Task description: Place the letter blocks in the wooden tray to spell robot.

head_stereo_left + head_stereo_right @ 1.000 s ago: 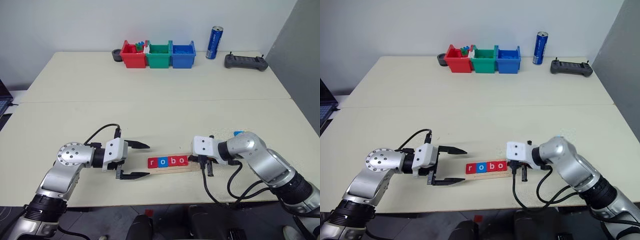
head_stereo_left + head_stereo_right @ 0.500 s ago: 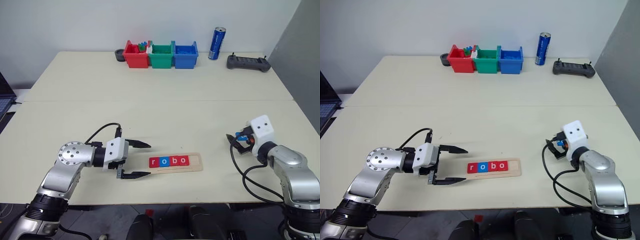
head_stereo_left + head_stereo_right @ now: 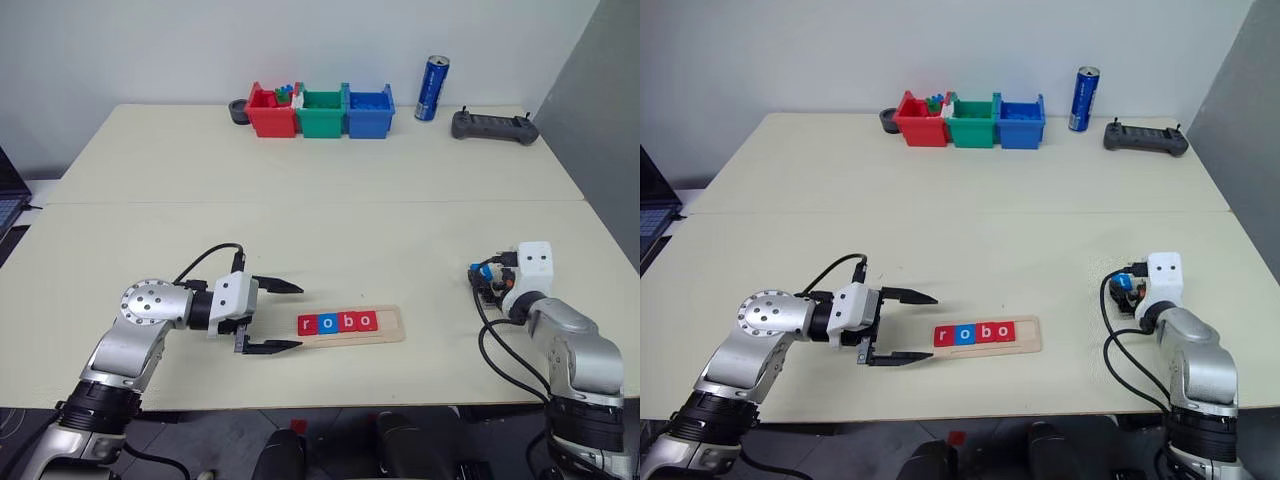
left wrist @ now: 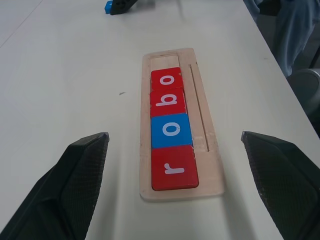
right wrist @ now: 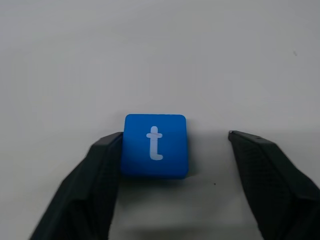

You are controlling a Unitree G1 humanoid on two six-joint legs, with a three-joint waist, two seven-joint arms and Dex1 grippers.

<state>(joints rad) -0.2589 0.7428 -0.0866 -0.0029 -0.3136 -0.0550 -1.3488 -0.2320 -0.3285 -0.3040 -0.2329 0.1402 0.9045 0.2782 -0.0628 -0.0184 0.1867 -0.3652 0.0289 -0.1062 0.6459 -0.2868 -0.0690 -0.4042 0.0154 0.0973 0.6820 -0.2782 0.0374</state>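
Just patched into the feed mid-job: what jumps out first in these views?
The long pale wooden tray near the table's front edge already holds four square letter tiles, red, blue, red, red, reading "robo". The left gripper hangs open just beside the tray's "r" end. Off to the right, the blue "t" tile lies flat on the table between the right gripper's open fingers, one finger against its side.

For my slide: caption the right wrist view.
Open right gripper straddles the blue t block on the table.
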